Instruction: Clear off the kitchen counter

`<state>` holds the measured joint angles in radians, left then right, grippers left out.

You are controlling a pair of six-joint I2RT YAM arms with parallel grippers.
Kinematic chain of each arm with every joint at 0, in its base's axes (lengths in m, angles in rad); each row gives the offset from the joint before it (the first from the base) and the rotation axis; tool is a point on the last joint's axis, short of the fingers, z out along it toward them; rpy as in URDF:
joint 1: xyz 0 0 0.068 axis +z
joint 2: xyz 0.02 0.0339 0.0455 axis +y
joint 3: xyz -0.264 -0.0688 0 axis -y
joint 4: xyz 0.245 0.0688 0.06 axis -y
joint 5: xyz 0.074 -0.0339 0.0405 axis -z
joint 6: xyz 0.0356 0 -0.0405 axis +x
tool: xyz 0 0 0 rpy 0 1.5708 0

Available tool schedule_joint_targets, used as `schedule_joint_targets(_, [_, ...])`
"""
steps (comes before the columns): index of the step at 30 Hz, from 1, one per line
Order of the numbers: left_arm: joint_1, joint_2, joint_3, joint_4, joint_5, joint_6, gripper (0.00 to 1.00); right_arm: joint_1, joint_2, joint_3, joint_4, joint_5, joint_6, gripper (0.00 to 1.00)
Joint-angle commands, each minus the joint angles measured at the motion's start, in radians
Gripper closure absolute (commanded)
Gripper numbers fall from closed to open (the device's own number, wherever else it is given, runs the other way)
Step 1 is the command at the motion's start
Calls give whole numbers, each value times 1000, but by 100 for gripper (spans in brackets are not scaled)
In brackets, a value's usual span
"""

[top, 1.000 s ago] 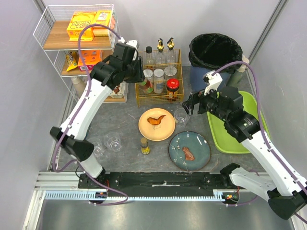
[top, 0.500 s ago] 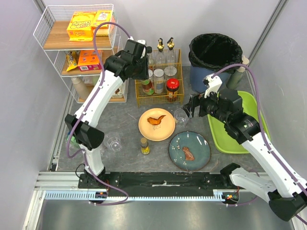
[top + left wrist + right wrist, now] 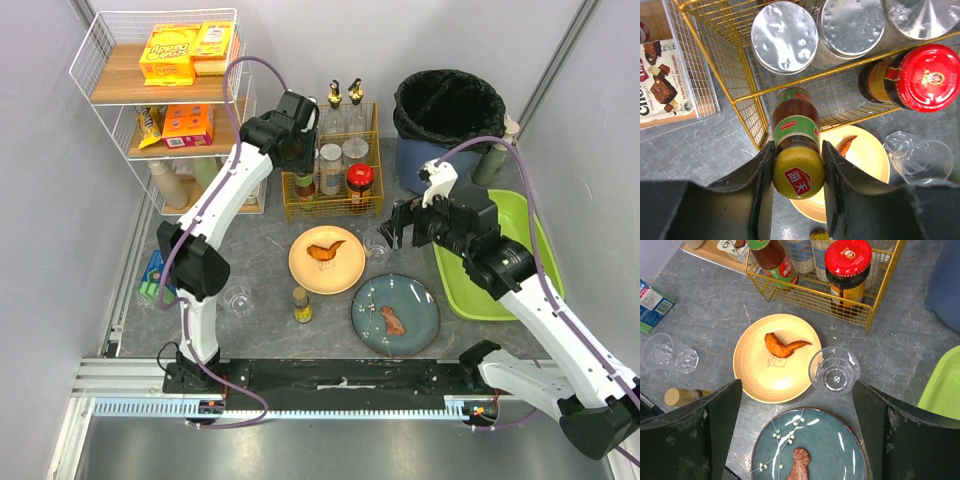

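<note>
My left gripper [image 3: 798, 172] [image 3: 297, 140] is shut on a sauce bottle [image 3: 796, 127] [image 3: 774, 259] with a yellow cap and a red and green label. The bottle's lower end is at the near-left corner of the gold wire basket [image 3: 335, 208] [image 3: 747, 95]. My right gripper [image 3: 796, 386] [image 3: 400, 226] hangs open above the dark grey kitchen counter [image 3: 260, 245]. A clear glass [image 3: 834, 370] [image 3: 377, 243] stands under it near the right finger. On the counter are a yellow plate [image 3: 345, 272] [image 3: 755, 375] with a chicken wing and a teal plate [image 3: 415, 300] [image 3: 840, 440] with a brown morsel.
A small gold-capped bottle [image 3: 301, 304] stands near the front edge, with a clear glass [image 3: 237, 296] and a blue packet [image 3: 155, 275] further left. The white wire rack [image 3: 100, 60] stands back left, a black bin [image 3: 447, 110] back right, and a lime-green tray [image 3: 500, 290] to the right.
My left arm has come down over the wire basket, with the bottle still in its grip. The right arm has barely moved.
</note>
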<state>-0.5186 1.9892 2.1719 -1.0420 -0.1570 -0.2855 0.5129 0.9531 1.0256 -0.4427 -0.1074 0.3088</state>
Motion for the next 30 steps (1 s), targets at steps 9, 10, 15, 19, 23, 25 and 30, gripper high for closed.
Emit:
schedule_joint_targets(9, [2, 59, 69, 99, -35, 77, 71, -1, 22, -33, 27, -18, 32, 2])
schedule_joint_targets(10, [3, 62, 68, 99, -38, 78, 65, -1, 24, -41, 35, -24, 39, 2])
schedule_joint_targets(15, [2, 59, 65, 100, -36, 81, 38, -1, 26, -55, 48, -41, 55, 2])
schedule_joint_targets(19, [2, 36, 68, 100, -36, 83, 24, -1, 35, -50, 45, -84, 12, 2])
schedule_joint_targets(23, [3, -21, 62, 105, -32, 78, 18, -2, 53, -39, 39, -87, -31, 2])
schedule_joint_targets(25, [0, -59, 51, 108, -30, 75, 16, -2, 65, -32, 36, -101, -49, 2])
schedule_joint_targets(30, [2, -212, -45, 129, -10, 60, 16, -1, 96, -19, 56, -193, -102, 2])
